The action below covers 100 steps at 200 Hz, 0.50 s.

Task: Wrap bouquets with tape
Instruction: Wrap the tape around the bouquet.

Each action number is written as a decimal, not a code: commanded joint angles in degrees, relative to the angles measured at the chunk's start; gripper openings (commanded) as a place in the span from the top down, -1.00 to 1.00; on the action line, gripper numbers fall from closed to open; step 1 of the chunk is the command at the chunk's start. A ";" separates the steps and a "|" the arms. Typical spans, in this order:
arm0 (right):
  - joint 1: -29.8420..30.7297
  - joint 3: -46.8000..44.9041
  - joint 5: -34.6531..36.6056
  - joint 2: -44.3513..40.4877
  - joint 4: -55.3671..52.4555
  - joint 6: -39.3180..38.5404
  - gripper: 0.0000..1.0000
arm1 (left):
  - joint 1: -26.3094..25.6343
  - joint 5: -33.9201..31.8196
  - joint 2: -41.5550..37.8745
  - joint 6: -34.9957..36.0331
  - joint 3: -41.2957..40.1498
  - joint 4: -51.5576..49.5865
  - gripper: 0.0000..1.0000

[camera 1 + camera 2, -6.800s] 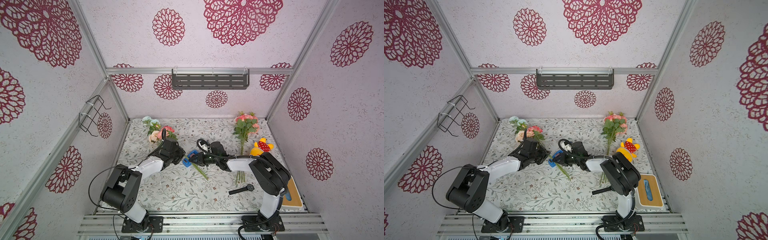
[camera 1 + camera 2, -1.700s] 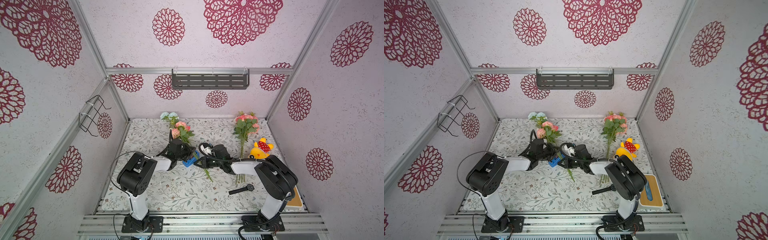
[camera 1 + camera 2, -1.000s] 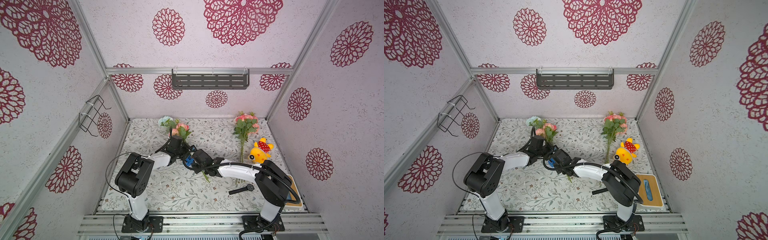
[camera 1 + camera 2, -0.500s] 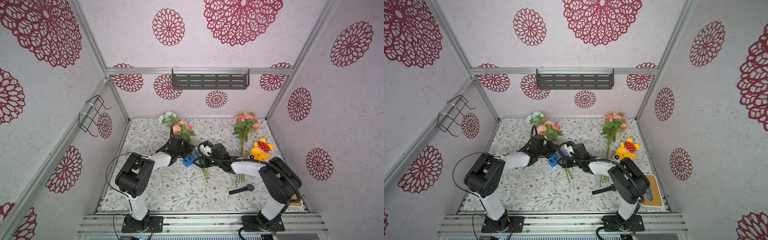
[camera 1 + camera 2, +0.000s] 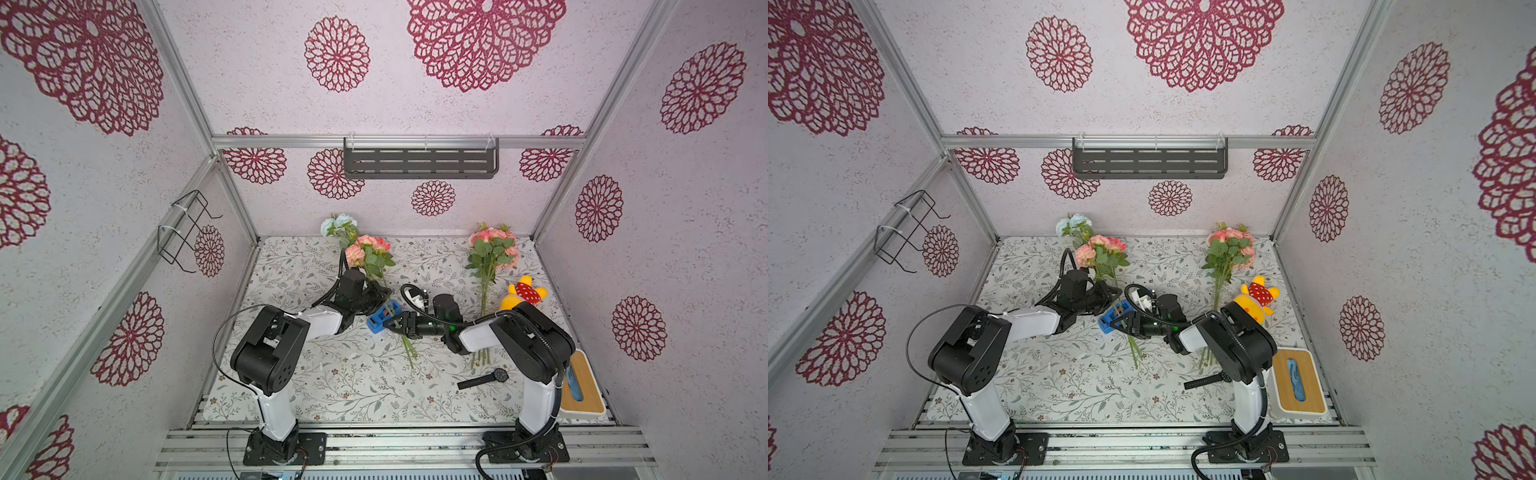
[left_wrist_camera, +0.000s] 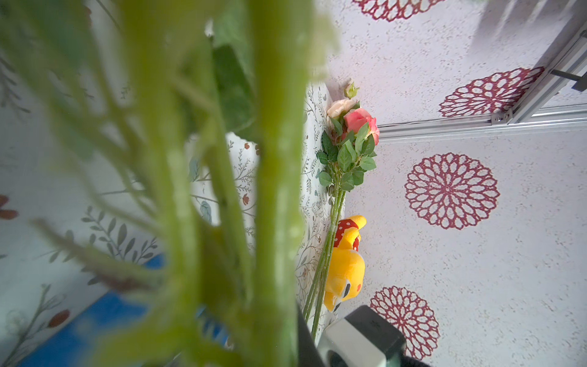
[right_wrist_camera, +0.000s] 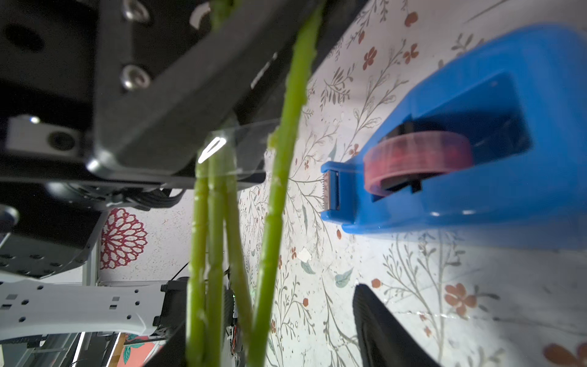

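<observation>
Stems of the pink-and-blue bouquet [image 5: 368, 253] pinched between the left fingers [image 5: 376, 300], pressed together just under the leaves. Blooms out on the far side of those fingers, pale blue ones farthest off. Bare stem ends trailing from the near side over the patterned surface [image 5: 332, 386].

Up close in the right wrist view, a clear strip of tape [image 7: 244, 149] laid across the green stems, right at the edge of the left fingers (wrapped fully round or not: impossible to tell).

Right fingers [image 5: 397, 323] spread apart at the stems, just past the left fingers' grip, closed on nothing.

Blue tape dispenser [image 5: 377, 323] flat on the surface just beside the right fingers, toothed cutter turned toward the stems, reddish roll [image 7: 416, 159] seated in its well.

Second bouquet [image 5: 490, 253] lying flat in both top views, well apart from both pairs of fingers, out behind the right fingers' wrist. Yellow plush toy [image 5: 524, 293] just beside its stems. Black wristwatch [image 5: 484, 379] on the surface, to the right of the right fingers and nearer the arms' bases.
</observation>
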 commanded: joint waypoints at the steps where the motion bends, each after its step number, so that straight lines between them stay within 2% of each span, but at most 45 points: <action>1: -1.79 -1.67 -1.67 -1.39 7.68 3.70 -0.38 | -0.15 0.30 -0.78 1.33 0.01 7.54 1.00; 15: -2.25 -2.90 -2.39 -1.19 10.11 5.13 -0.27 | -0.28 0.07 -1.00 1.48 -0.32 7.93 1.00; 24: -2.35 -2.93 -2.72 -0.78 10.08 5.36 -0.13 | -0.26 -0.13 -1.16 1.44 -0.58 8.69 1.00; 42: -2.35 -2.55 -3.48 0.76 11.93 6.75 0.34 | -0.38 -0.33 -1.19 1.38 -0.67 9.65 1.00; 55: -2.35 -2.39 -3.55 0.95 12.57 7.21 0.51 | -0.36 -0.42 -0.93 1.14 -0.75 10.19 1.00; 82: -2.34 -1.56 -3.01 -0.21 8.39 4.45 0.99 | -0.38 -1.30 -1.32 1.05 -1.55 10.77 1.00; 100: -1.97 -0.29 -1.17 -2.60 -2.38 -2.61 1.00 | -0.46 -1.20 -1.11 1.12 -1.37 10.68 1.00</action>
